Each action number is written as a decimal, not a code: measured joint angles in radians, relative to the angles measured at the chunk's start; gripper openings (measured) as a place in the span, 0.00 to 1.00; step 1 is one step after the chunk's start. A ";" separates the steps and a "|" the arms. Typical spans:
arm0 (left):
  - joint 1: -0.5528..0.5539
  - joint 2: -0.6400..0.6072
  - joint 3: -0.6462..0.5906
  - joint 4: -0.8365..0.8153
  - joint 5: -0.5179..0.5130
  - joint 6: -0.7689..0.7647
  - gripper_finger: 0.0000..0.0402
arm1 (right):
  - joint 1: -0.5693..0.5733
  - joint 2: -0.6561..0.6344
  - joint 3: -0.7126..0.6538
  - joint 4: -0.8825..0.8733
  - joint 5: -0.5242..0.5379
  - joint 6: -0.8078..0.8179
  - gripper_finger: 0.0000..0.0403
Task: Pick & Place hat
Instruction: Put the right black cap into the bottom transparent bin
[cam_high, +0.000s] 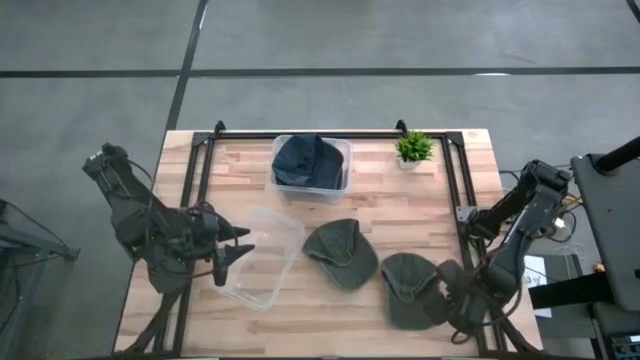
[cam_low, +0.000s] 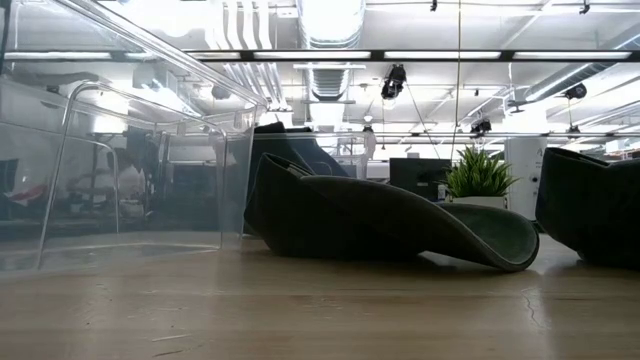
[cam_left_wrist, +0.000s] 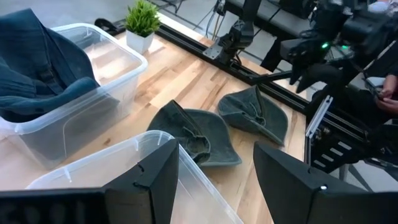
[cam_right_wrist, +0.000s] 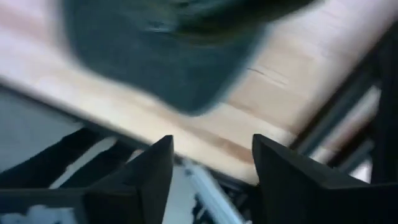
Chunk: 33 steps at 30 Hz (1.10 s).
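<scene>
A long wooden table (cam_high: 400, 200) holds two see-through plastic boxes. The far box (cam_high: 312, 165) has a dark blue cloth hat (cam_high: 305, 160) sitting inside it. The near box (cam_high: 265, 255) lies closer to the left side of the table. A small green plant in a white pot (cam_high: 413, 150) stands near the far edge, just beside the far box.

Two soft dark green hats lie flat on the wood. The first green hat (cam_high: 340, 252) is in the middle of the table, just beside the near box. The second green hat (cam_high: 408, 290) lies near it, closer to the right side and the front edge.

The left gripper (cam_high: 235, 258) hangs at the edge of the near box, and its two dark fingers (cam_left_wrist: 146, 180) are apart with nothing between them.

The right gripper (cam_high: 447, 290) is low by the front right corner, right next to the second green hat. Its fingers (cam_right_wrist: 149, 171) are apart too, and the hat shows just past them. It is not holding the hat.
</scene>
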 joint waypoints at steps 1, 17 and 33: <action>0.000 0.003 0.000 0.000 0.002 0.000 0.50 | 0.003 0.000 -0.027 0.004 -0.009 0.031 0.55; 0.000 0.008 0.000 0.001 0.023 0.000 0.50 | 0.002 0.003 -0.375 0.432 0.028 0.138 0.60; 0.000 0.008 0.000 0.000 0.022 0.000 0.50 | -0.006 0.006 -0.512 0.638 0.063 0.127 0.39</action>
